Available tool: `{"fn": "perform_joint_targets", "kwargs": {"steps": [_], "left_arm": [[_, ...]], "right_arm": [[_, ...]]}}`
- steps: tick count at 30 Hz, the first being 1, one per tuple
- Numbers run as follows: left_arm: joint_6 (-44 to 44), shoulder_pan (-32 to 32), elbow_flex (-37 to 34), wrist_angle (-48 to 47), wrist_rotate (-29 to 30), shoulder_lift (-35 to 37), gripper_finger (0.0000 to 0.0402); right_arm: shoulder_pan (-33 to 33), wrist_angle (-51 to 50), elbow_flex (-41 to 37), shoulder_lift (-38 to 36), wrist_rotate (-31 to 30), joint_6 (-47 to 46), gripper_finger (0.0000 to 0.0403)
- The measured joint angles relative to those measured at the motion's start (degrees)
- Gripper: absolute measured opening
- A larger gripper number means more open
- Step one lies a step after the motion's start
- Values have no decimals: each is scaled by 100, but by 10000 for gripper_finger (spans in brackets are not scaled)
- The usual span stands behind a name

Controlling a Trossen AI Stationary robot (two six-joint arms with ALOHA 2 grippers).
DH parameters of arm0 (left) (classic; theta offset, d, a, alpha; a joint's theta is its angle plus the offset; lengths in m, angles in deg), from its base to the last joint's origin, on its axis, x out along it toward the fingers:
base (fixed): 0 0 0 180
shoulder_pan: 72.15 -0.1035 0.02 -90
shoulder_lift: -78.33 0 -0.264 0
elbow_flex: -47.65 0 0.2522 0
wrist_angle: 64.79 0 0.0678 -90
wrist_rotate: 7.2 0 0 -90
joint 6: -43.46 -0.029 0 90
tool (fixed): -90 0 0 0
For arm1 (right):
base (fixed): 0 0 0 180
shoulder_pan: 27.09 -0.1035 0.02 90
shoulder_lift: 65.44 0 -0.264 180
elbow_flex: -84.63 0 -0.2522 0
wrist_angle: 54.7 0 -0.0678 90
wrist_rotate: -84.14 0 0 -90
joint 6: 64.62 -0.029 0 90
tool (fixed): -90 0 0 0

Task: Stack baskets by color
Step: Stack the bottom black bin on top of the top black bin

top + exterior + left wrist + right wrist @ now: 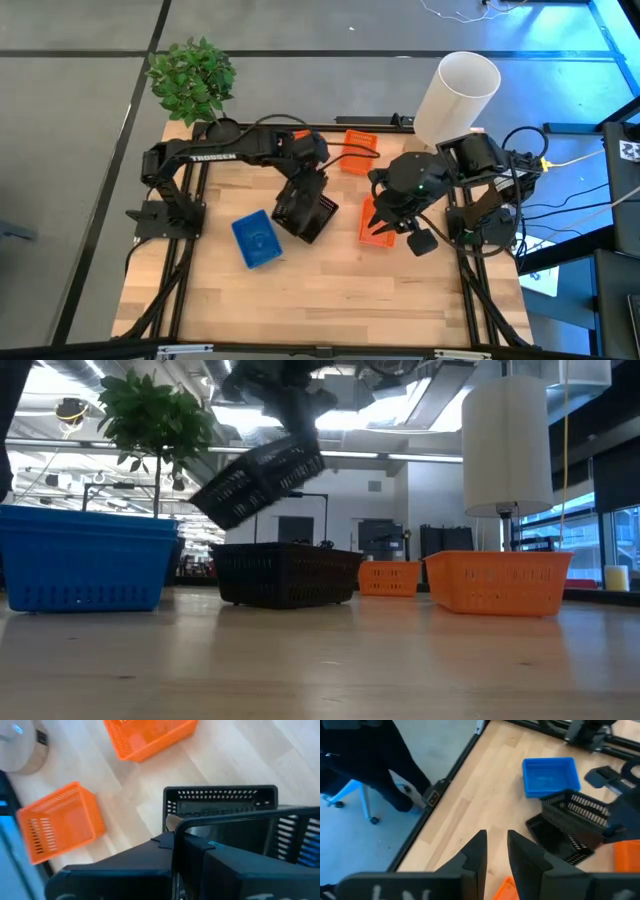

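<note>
Wooden table (330, 300), blue basket (256, 238), orange baskets (357, 151)

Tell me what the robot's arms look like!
Both are dark, nearly black, built from chunky jointed pieces. The left arm has white letters printed along it. The right arm has black cables looping beside its base. Each ends in two flat dark fingers, like a small claw.

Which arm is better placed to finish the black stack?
Left. Its gripper already holds a tilted black basket right above the black basket on the table. The right gripper is empty, over the orange basket.
</note>
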Motion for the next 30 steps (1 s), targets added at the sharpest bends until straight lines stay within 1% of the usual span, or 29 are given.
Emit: {"fn": "perform_joint_targets", "kwargs": {"steps": [2,4,6,13,15,18,20,23,27,30], "left_arm": [[-55,-113,-17,-7,-139,-35,0],[-70,-187,10,218,-228,-138,0],[-56,-283,-13,171,-275,-227,0],[-110,-302,-4,342,-369,-565,0],[-115,-304,-20,250,-371,-604,0],[-143,-302,-4,380,-406,-646,0],[-158,-298,-14,224,-396,-651,0],[-156,-261,-13,354,-279,-648,1],[-132,-219,-13,327,71,-645,12],[-142,-203,-13,279,55,-645,22]], "right_arm": [[0,4,0,-10,-85,0,76],[0,5,0,-12,-192,0,76],[0,6,0,-12,-220,6,76],[0,57,0,-14,-222,-2,76],[0,56,0,-14,-222,-7,76],[0,56,0,-14,-222,-2,76],[0,56,0,-14,-224,-9,76],[0,56,0,-14,-225,-2,76],[2,56,-1,-14,-225,-14,76],[2,58,0,-14,-226,-17,76]]}}
